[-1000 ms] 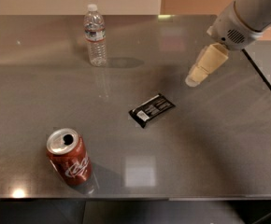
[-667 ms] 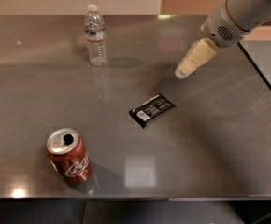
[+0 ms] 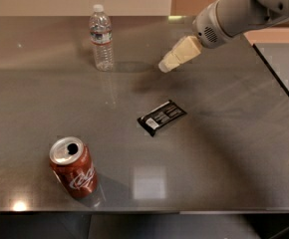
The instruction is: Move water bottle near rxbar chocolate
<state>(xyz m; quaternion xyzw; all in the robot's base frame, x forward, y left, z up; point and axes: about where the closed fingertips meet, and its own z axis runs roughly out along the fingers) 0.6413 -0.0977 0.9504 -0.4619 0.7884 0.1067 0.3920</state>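
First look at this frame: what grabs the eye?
The arm's cream end effector hangs over the far middle of the grey table, right of the small clear plastic water bottle with white cap. A flat black snack-bar wrapper lies at centre, apart from both; a red soda can stands front-left.

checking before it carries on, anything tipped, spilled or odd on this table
Nothing stands out. The water bottle stands upright at the back, the opened soda can stands front left with no spill, the snack bar lies flat mid-table, and the gripper hovers right of the bottle, touching nothing.
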